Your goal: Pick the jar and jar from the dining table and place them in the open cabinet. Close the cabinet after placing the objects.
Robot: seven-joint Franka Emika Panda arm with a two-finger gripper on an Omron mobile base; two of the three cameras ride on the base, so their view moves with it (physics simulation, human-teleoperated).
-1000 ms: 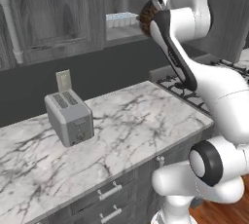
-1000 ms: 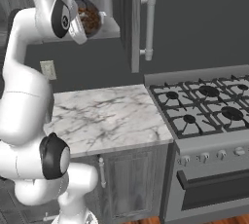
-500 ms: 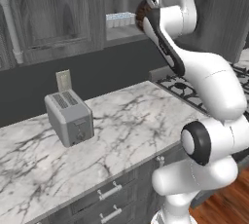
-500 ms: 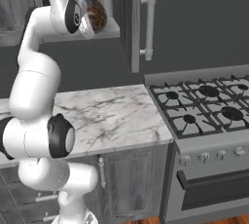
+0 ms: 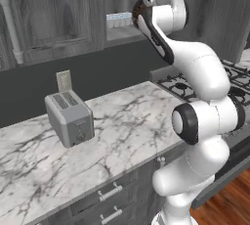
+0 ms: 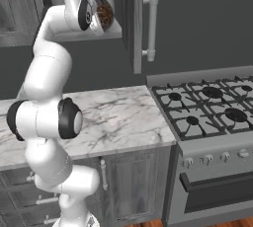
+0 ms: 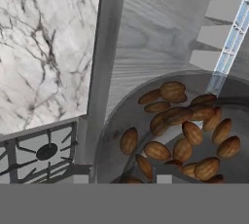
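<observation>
You've got the jar (image 6: 104,15) up at the cabinet (image 6: 129,18) mouth, arm raised high, just above the shelf (image 5: 122,29). Gripper (image 7: 119,179) is part-closed round the jar w/ nuts showing thru the open top in the hand view. Push it further in over the shelf, keep it level, then lower till the base sits flat before you let go. Watch the door edge beside the jar; don't clip it. The other item on the shelf, far side of the jar, needs a gap.

A home kitchen. A gas stove (image 6: 210,107) sits right beside the marble bench (image 5: 112,136). A toaster (image 5: 69,118) stands on that bench, grey cabinets (image 5: 49,13) above it.
</observation>
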